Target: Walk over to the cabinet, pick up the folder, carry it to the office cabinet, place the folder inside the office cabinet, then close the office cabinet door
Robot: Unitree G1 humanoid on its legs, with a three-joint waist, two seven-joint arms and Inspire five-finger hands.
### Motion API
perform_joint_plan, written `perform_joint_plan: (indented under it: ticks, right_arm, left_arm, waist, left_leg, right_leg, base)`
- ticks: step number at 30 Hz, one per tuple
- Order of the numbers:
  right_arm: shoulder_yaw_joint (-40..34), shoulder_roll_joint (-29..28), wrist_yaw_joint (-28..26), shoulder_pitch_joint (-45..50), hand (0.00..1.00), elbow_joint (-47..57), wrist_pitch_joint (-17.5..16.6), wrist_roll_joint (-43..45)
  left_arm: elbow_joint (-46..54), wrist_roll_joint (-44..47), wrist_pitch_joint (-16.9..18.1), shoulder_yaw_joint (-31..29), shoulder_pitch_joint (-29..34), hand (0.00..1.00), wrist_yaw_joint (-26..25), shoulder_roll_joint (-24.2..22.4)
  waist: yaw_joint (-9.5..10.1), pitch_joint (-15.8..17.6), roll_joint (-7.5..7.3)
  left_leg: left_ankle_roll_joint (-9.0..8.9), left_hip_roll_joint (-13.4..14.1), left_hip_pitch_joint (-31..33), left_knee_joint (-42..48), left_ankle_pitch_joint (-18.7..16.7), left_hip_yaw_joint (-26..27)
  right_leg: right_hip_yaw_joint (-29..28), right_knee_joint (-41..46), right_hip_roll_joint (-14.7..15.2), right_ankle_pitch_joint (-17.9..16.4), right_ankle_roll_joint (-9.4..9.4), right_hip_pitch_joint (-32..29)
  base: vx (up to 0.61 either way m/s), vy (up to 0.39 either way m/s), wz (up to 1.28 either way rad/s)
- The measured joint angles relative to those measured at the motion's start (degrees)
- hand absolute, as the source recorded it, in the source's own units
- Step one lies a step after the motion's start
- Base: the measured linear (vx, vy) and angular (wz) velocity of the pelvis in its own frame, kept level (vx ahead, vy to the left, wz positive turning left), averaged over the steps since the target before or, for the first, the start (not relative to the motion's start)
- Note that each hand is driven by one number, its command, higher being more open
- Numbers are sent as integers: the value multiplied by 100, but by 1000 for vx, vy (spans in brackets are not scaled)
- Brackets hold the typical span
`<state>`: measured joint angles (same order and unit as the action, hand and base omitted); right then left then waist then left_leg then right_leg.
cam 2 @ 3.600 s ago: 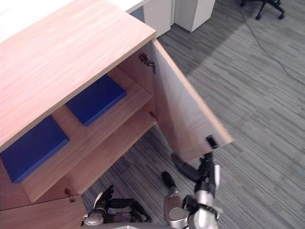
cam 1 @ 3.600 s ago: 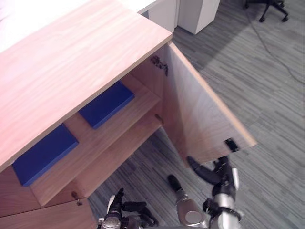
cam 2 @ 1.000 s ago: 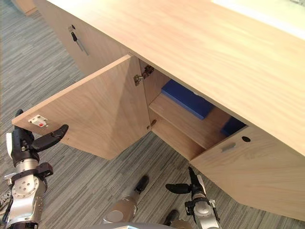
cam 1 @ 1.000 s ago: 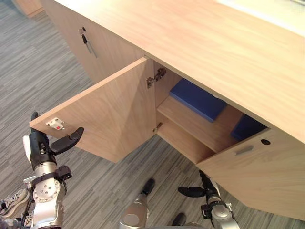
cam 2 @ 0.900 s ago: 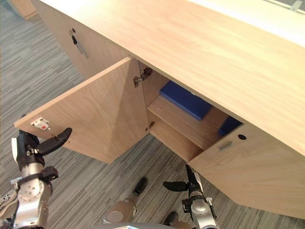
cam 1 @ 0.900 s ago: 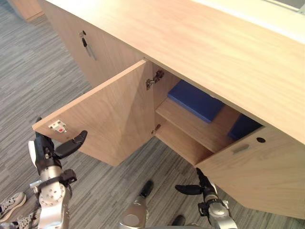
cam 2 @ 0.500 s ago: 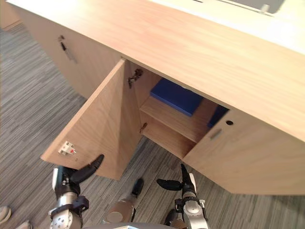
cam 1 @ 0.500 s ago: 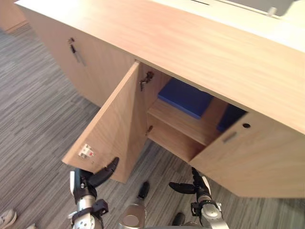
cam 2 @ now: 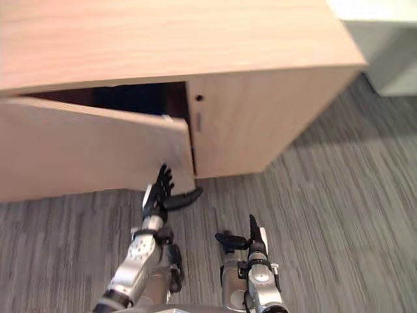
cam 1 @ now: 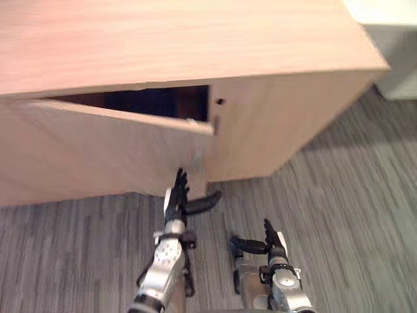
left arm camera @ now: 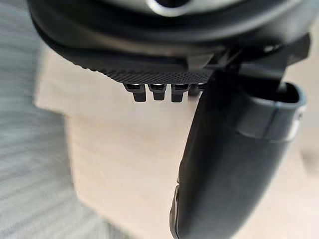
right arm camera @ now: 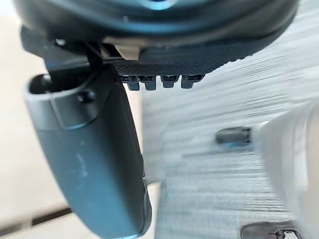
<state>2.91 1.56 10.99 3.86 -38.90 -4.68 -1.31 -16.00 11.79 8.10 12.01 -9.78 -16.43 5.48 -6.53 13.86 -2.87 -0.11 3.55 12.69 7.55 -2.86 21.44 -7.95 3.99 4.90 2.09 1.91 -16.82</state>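
**Cabinet door almost shut, left robot hand at its lower free corner**

The light wooden cabinet door stands slightly ajar. The gap above it is dark, so the folder inside cannot be made out. The left robot hand reaches up to the door's lower corner by its free edge, fingers straight, thumb spread, holding nothing. The right robot hand hangs low over the grey striped carpet floor, open and empty.

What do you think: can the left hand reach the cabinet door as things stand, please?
Probably yes: the left hand is up, fingers straight, right by the lower free corner of the ajar door, with nothing between them. Whether they touch, I cannot tell.
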Motion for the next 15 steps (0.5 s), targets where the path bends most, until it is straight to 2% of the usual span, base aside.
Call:
perform_joint_plan:
  ticks: [1, 2, 3, 5, 6, 9, 11, 15]
  right_arm:
    - [-21, 12, -3, 13, 100, -3, 11, 0]
    - [-25, 35, -16, 25, 100, -5, 51, 3]
    - [-30, 75, -83, 17, 100, -21, 106, 4]
    - [-91, 103, -126, 65, 100, -28, 115, 6]
    - [-154, 160, -173, 4, 100, -112, 116, 17]
    - [-185, 231, -224, -130, 100, -117, 50, 76]
    - [-296, 266, -235, -123, 100, -154, 40, 168]
    - [-627, 277, -240, -47, 100, -459, 122, 172]
  left_arm:
    - [-106, -3, -1, -164, -130, 100, 2, 51]
    - [-240, -13, 8, -364, -292, 100, -7, 300]
    - [-287, -48, 5, -451, -327, 100, 2, 568]
    - [-336, -55, 2, -511, -284, 100, -134, 703]
    - [-648, -70, 4, -690, -342, 100, -157, 770]
    - [-872, -72, -95, -1010, -446, 100, -196, 1010]
    - [-741, -74, -95, -1049, -349, 100, -188, 979]
    - [-68, -63, -9, -1053, 641, 100, 76, 563]
  waist:
    - [-31, 14, 24]
    - [-118, 40, 65]
    - [-164, 35, 80]
    - [-125, 33, 137]
    - [-29, 29, 169]
    - [-60, 16, 193]
    - [-54, 3, 222]
    - [30, -43, 294]
  left_leg:
    - [1, -8, -3, -2, -1, 59]
    - [-1, -21, -12, -21, 3, 158]
    - [-48, -4, -42, 12, 32, 219]
    - [-54, 82, -67, 75, 36, 223]
    - [-40, 126, -154, 15, 105, 196]
    - [-68, 110, -261, -223, 260, 118]
    - [-56, 36, -352, -453, 385, 33]
    - [-43, -71, -637, -865, 553, -126]
  right_leg:
    - [-76, -120, 3, 124, 38, 18]
    - [-113, -188, 25, 335, 57, -10]
    - [-159, -220, 30, 526, 213, -14]
    - [-143, -297, -24, 590, 238, 64]
    - [-100, -310, -82, 594, 234, 146]
    - [4, -347, -95, 598, 219, 206]
    - [84, -405, -61, 595, 214, 271]
    - [273, -545, -8, 573, 195, 528]
  base:
    - [119, -3, -58]
    - [72, -47, -39]
    - [76, -58, -32]
    - [85, -84, -11]
    - [77, -99, 4]
    - [18, -79, 13]
    - [5, -17, 25]
    - [24, 16, 21]
